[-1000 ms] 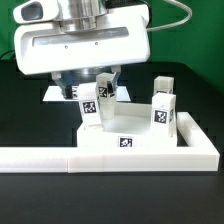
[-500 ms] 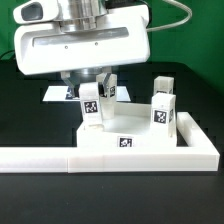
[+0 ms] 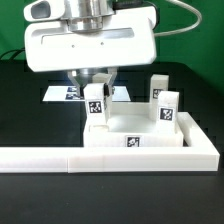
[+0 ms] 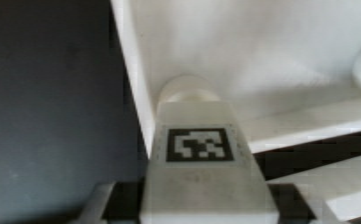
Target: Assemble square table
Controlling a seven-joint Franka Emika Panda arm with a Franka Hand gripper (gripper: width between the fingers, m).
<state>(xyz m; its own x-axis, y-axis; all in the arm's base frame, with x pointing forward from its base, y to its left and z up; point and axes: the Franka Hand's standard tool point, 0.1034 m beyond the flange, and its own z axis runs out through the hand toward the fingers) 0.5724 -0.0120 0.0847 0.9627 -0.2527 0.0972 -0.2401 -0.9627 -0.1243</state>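
The square table's white slab lies just behind the long white barrier. One tagged white leg stands upright at the slab's near corner on the exterior view's left. My gripper comes down from above and is shut on that leg's upper part. A second leg stands upright at the far corner on the exterior view's right, untouched. In the wrist view the held leg shows its tag between my gripper's two fingers, over the slab's rim.
The marker board lies on the black table behind the slab, partly hidden by the gripper's fingers and the legs. The barrier's short arm closes off the exterior view's right side.
The jaws, open a second ago around the leg, have closed on it. Hand and leg have shifted slightly toward the exterior view's right.
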